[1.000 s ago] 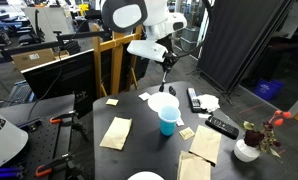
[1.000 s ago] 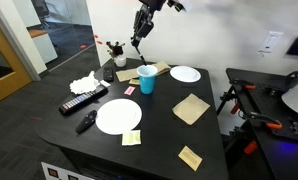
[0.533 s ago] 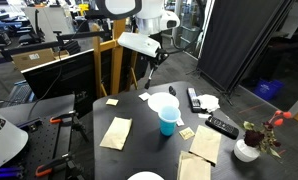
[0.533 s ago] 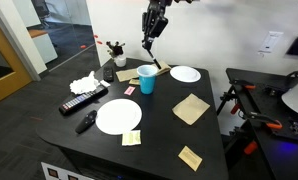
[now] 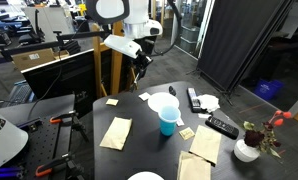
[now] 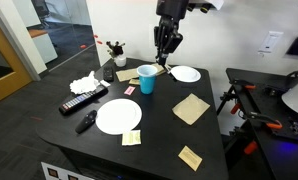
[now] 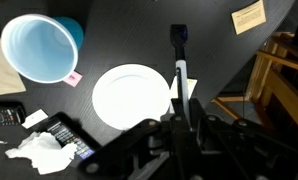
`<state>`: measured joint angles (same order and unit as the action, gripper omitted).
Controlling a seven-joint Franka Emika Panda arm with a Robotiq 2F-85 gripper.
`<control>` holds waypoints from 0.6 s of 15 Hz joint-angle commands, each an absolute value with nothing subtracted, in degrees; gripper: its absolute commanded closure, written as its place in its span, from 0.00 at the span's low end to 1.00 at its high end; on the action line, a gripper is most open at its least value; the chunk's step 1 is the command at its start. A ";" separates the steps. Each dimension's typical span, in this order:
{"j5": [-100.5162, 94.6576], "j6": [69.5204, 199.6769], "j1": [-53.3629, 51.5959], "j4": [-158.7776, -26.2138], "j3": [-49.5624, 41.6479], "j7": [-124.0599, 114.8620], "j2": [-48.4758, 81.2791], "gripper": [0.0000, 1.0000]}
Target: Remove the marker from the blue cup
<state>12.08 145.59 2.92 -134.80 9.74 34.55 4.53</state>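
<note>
The blue cup (image 5: 167, 120) stands upright on the black table and is seen in both exterior views (image 6: 147, 78). In the wrist view it (image 7: 39, 47) looks empty. My gripper (image 5: 140, 62) is shut on the marker (image 7: 179, 60), a slim white stick with a dark end that points down from the fingers. In an exterior view my gripper (image 6: 166, 45) holds the marker (image 6: 164, 62) in the air, beside and above the cup, near a small white dish (image 6: 185, 74). The wrist view shows that dish (image 7: 132, 96) below the marker, and my gripper (image 7: 180, 112) closed round the marker's shaft.
A large white plate (image 6: 118, 116), two black remotes (image 6: 82, 101) (image 6: 86, 122), brown paper napkins (image 6: 191, 108) and a crumpled tissue (image 6: 84, 84) lie on the table. A white flower vase (image 5: 247, 150) stands at one corner. A wooden frame (image 5: 114, 60) stands behind the table.
My gripper has carried the marker sideways away from the small white dish. The cup has not moved.
</note>
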 commanded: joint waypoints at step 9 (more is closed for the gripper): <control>4.90 144.99 -4.06 -139.44 9.31 24.68 7.20 0.97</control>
